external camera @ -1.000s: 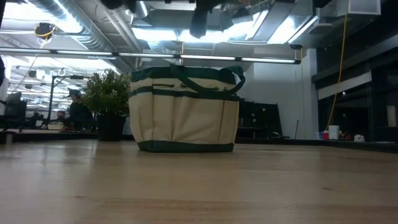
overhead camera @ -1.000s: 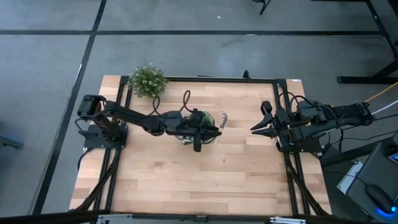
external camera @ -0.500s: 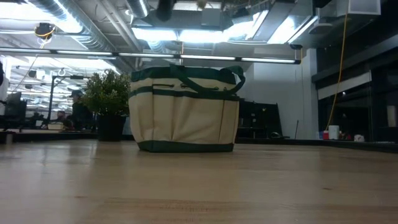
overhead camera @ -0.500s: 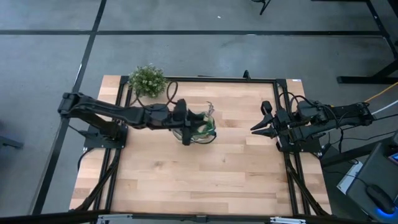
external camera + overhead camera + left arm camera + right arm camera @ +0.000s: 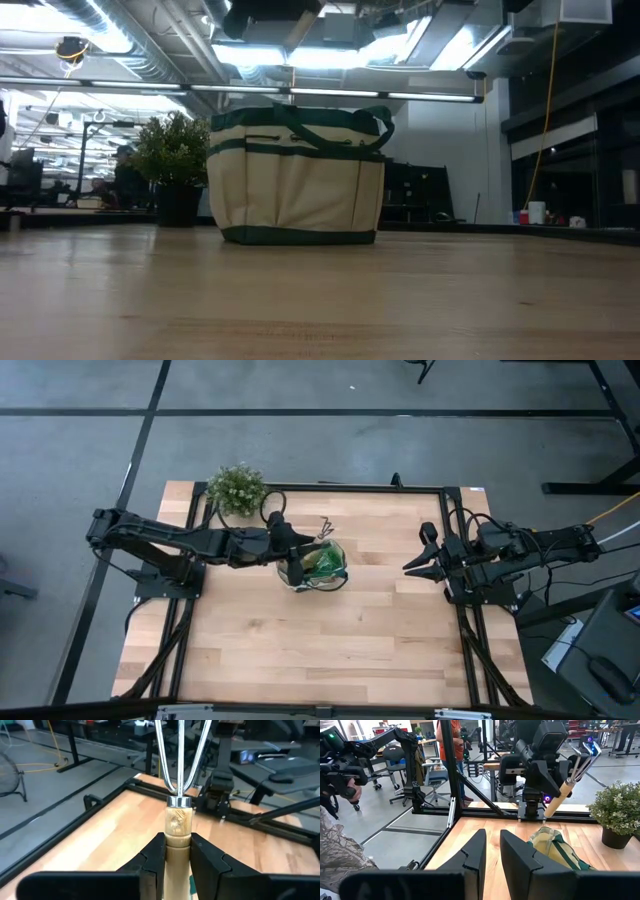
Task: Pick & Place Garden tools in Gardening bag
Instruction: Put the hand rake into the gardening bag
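Observation:
The beige gardening bag (image 5: 315, 568) with dark green trim stands upright on its base mid-table; it also shows in the low view (image 5: 296, 175). Something bright green (image 5: 326, 559) lies inside it. My left gripper (image 5: 297, 541) hangs above the bag's left rim, shut on the wood-handled mini rake (image 5: 178, 820), whose metal tines (image 5: 325, 525) point up and toward the table's far edge. The right wrist view shows the rake (image 5: 565, 790) slanting above the bag (image 5: 555, 847). My right gripper (image 5: 412, 564) waits open at the table's right side. The other tools are out of view. My left gripper pinches the rake's wooden handle (image 5: 177, 839) between its two fingers, below the metal ferrule (image 5: 178, 801). The fingers come from the table's left and lie roughly across the handle. The rake is lifted clear and tilted, tines up, with the handle's free end (image 5: 549, 813) down over the bag.
A bushy potted plant (image 5: 238, 488) stands at the far left corner, just behind my left arm. Black frame rails (image 5: 350, 487) run along the table's edges. Bare wood lies between the bag and the near edge. People show beyond the table in the right wrist view (image 5: 335, 845).
My left gripper has drawn back from above the bag's middle toward the table's left and a little toward the far edge, carrying the rake. The rake stays lifted clear, and its tines have come from the bag's right side to above its far rim. The bag has stayed put.

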